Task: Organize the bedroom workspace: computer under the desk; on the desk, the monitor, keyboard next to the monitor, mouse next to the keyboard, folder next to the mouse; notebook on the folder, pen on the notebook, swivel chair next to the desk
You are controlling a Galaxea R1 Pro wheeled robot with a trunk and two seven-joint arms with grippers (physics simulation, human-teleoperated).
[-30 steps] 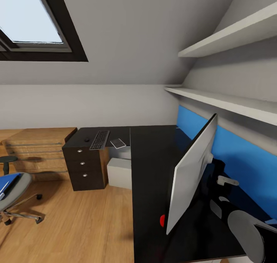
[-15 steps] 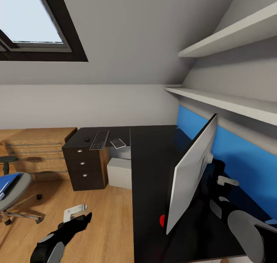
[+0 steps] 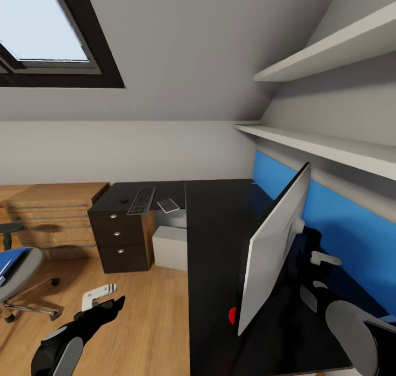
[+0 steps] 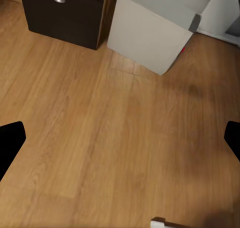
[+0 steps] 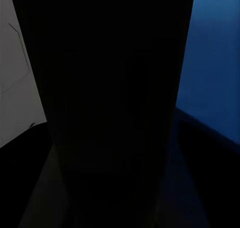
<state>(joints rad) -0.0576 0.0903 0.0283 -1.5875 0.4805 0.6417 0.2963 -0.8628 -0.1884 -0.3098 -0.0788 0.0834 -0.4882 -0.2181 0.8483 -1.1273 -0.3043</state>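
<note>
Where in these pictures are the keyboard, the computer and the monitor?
keyboard (image 3: 142, 200), head view, middle of its keys.
computer (image 3: 171, 248), head view, front face of the case.
monitor (image 3: 273, 245), head view, its grey back panel.

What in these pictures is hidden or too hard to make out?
- Right gripper: head view, behind the monitor; open or shut unclear.
- Swivel chair and folder: head view, cut by the edge.
- Mouse: head view, too small for detail.
- Right wrist view: too dark.
</note>
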